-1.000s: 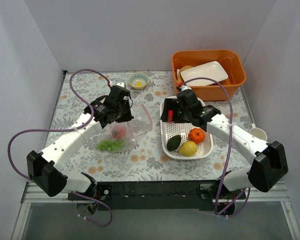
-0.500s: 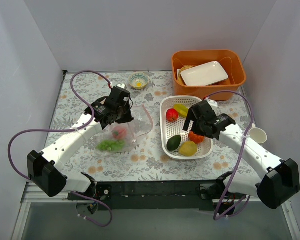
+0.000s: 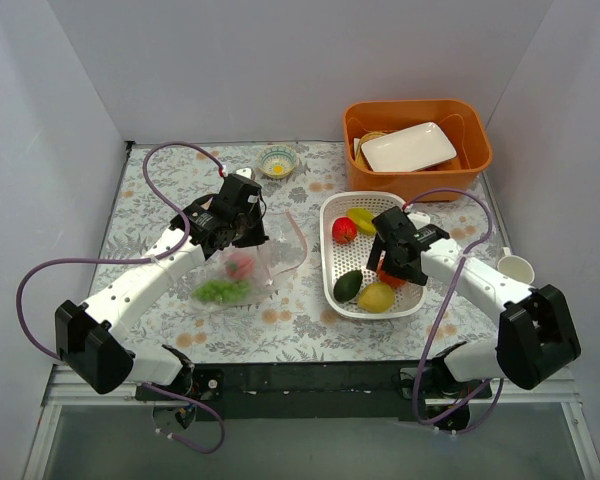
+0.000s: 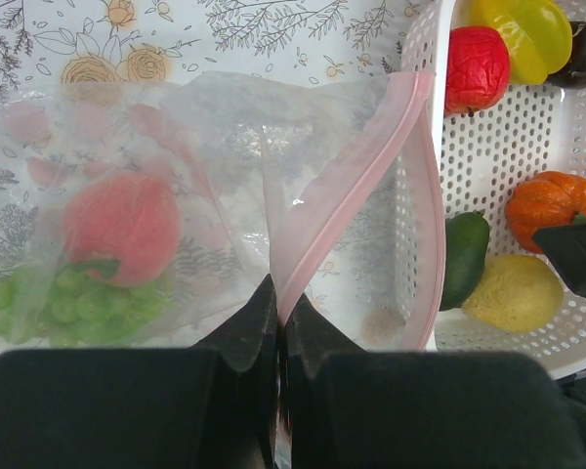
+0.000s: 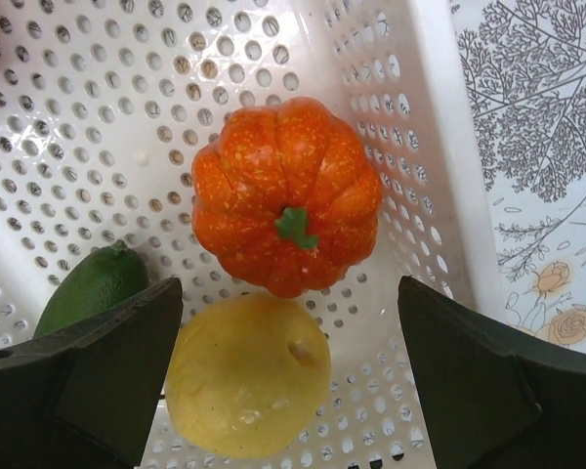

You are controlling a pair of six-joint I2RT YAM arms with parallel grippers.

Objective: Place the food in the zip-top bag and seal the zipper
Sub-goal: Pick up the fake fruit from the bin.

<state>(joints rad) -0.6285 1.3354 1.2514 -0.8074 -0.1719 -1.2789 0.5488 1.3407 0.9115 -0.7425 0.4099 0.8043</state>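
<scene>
The clear zip-top bag (image 3: 265,258) lies left of the white basket, its mouth lifted. My left gripper (image 3: 242,232) is shut on the pink zipper (image 4: 347,181) strip at the mouth's edge (image 4: 278,303). Inside the bag lie a pink fruit (image 4: 122,225) and green grapes (image 4: 49,303). My right gripper (image 3: 395,265) hangs open over the basket, its fingers (image 5: 289,322) astride an orange fruit (image 5: 285,195) and a yellow one (image 5: 249,376), touching neither. A green avocado (image 5: 93,283), a red fruit (image 3: 344,230) and another yellow fruit (image 3: 362,220) also sit in the basket.
The white perforated basket (image 3: 328,255) stands right of centre. An orange tub (image 3: 480,135) at the back right holds a white plate (image 3: 408,146). A small bowl (image 3: 278,160) sits at the back and a white cup (image 3: 515,267) beside the right arm.
My right gripper has moved from the basket's far end toward its near end and now hangs over the orange fruit, uncovering the red and yellow fruits. The left gripper and bag have stayed put.
</scene>
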